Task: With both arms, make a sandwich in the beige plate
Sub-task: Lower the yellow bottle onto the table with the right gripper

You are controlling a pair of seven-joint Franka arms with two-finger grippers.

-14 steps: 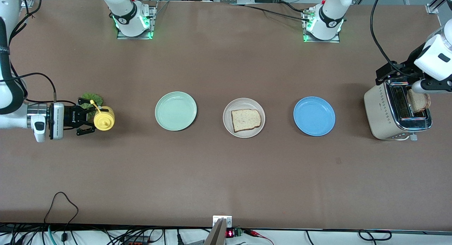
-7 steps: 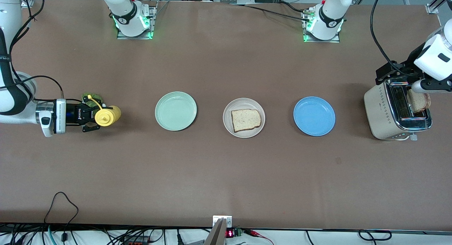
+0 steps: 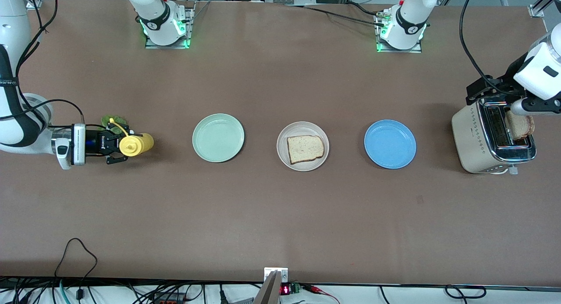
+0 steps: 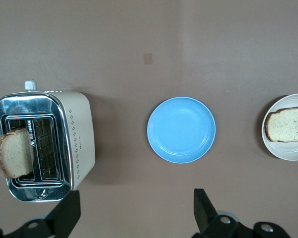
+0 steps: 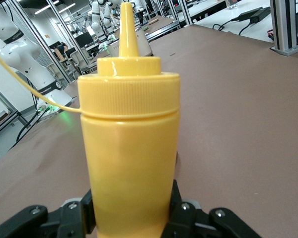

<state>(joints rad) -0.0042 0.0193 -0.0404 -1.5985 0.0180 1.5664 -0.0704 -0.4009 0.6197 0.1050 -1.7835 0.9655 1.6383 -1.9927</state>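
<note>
Three plates sit in a row: green [image 3: 218, 137], beige plate [image 3: 303, 146] holding one bread slice [image 3: 305, 148], and blue [image 3: 390, 144]. The right gripper [image 3: 115, 144] grips a yellow bottle [image 3: 136, 144] (lettuce [image 3: 113, 120] beside it).

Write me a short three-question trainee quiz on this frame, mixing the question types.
1. True or false: the beige plate holds two slices of bread.
2. What is the right gripper shut on? A) lettuce B) yellow squeeze bottle C) green plate
3. Fill in: the second slice of bread sticks up out of the ____, with the left gripper open over it.

Key
1. False: one slice lies on it.
2. B. The lettuce lies on the table beside the gripper; the green plate sits apart, next to the beige one.
3. toaster, at the left arm's end of the table, past the blue plate.
</note>
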